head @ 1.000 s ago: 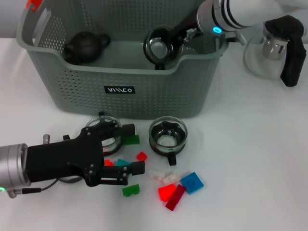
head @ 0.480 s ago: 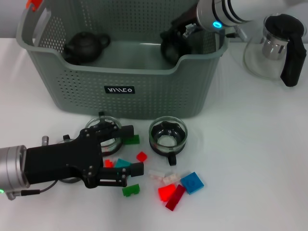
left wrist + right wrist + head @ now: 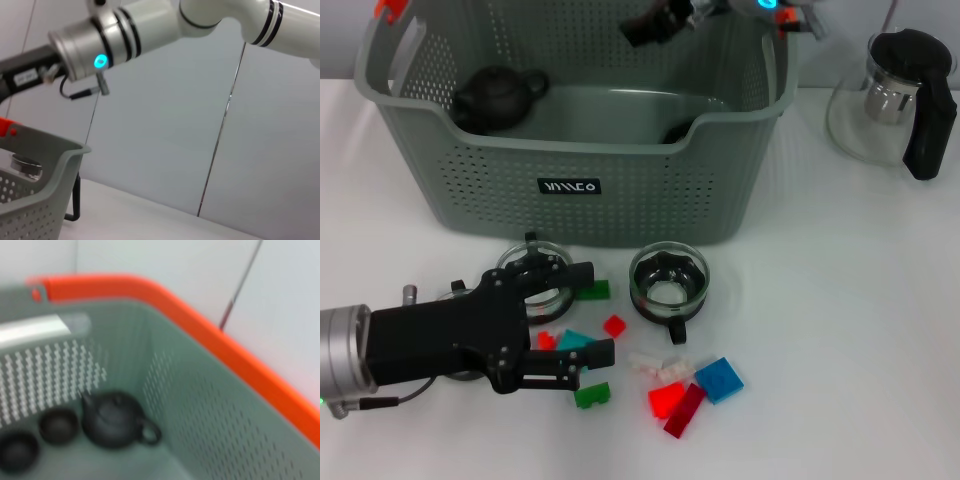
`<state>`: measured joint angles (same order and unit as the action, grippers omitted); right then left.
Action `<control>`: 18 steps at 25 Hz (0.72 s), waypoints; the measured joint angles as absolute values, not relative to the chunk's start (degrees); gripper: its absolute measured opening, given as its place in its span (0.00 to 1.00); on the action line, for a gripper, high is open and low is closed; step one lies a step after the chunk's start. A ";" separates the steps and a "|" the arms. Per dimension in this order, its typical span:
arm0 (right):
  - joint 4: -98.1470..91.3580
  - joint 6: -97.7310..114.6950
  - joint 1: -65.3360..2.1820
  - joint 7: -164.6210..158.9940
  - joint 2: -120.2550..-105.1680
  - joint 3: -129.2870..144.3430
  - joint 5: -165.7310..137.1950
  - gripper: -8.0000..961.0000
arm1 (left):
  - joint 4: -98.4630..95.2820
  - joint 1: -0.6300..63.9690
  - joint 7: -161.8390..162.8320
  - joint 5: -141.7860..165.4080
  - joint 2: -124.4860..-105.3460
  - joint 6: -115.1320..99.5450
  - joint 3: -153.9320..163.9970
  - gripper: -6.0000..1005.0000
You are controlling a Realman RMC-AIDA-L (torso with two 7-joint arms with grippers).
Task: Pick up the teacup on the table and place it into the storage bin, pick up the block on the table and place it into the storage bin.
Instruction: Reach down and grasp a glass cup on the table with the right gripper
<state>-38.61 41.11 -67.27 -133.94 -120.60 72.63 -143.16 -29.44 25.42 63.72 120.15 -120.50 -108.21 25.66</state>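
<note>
The grey-green storage bin (image 3: 620, 190) stands at the back of the table. My right gripper (image 3: 655, 25) hangs open and empty above the bin's far right side. A dark cup (image 3: 678, 130) lies inside, low behind the front wall. The right wrist view looks down into the bin (image 3: 210, 415) at two dark cups (image 3: 59, 426) beside a black teapot (image 3: 117, 420). A glass teacup (image 3: 668, 283) sits on the table in front of the bin. My left gripper (image 3: 598, 310) is open well above the table, with a teal block (image 3: 575, 340) and a red block (image 3: 615, 325) by its fingers.
Another glass cup (image 3: 540, 275) lies partly under the left gripper. Green (image 3: 591, 395), red (image 3: 667, 400), blue (image 3: 719, 379) and clear (image 3: 658, 365) blocks are scattered nearby. A glass pitcher (image 3: 890, 95) with a black handle stands at the far right. The black teapot (image 3: 495, 95) sits in the bin's left end.
My right gripper carried a dark cup down into the bin, let it go and rose up out of the bin. The left gripper barely shifted.
</note>
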 joint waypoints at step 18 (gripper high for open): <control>-83.61 68.12 -43.13 -131.00 -119.87 70.71 -122.76 0.76 | -29.57 24.92 62.84 120.15 -120.32 -108.37 25.66 0.91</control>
